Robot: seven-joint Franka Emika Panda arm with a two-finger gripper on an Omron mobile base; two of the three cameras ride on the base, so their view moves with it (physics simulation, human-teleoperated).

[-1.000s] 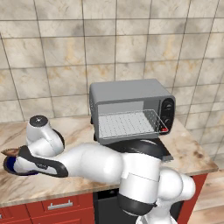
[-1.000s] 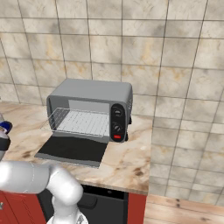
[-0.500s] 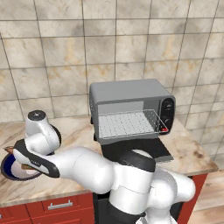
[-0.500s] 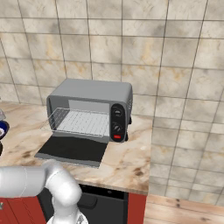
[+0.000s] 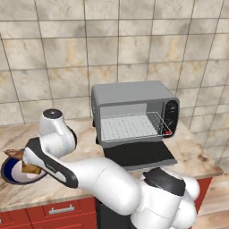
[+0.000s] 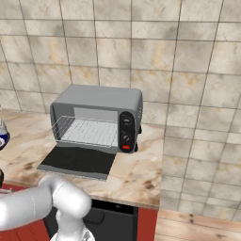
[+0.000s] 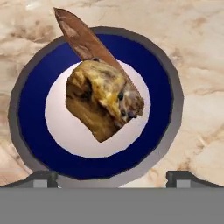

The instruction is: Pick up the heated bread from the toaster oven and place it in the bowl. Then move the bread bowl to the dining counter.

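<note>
The bowl (image 7: pixel 162 87), dark blue with a white inside, sits on the marble counter directly under my gripper (image 7: pixel 111 178). The heated bread (image 7: pixel 103 98), a chunky golden-brown piece, lies in the bowl's white middle, free of the fingers. My gripper is open, one fingertip at each bottom corner of the hand view. In the left base view the bowl (image 5: pixel 9 179) is at the far left with the bread (image 5: pixel 29 169) in it, just below my hand. The toaster oven (image 5: pixel 134 114) stands open, its rack bare. The dining counter is out of view.
A long thin dark-brown stick (image 7: pixel 81 37) leans over the bowl's rim, behind the bread. The oven's black door (image 5: pixel 136 154) lies flat on the counter (image 6: pixel 136 164). A tiled wall closes the back. Red drawer fronts (image 5: pixel 44 212) and a black appliance front (image 6: pixel 113 221) sit below.
The jaws have spread from partly closed to wide open, and the bread now rests loose in the bowl. The hand has moved up and to the right.
</note>
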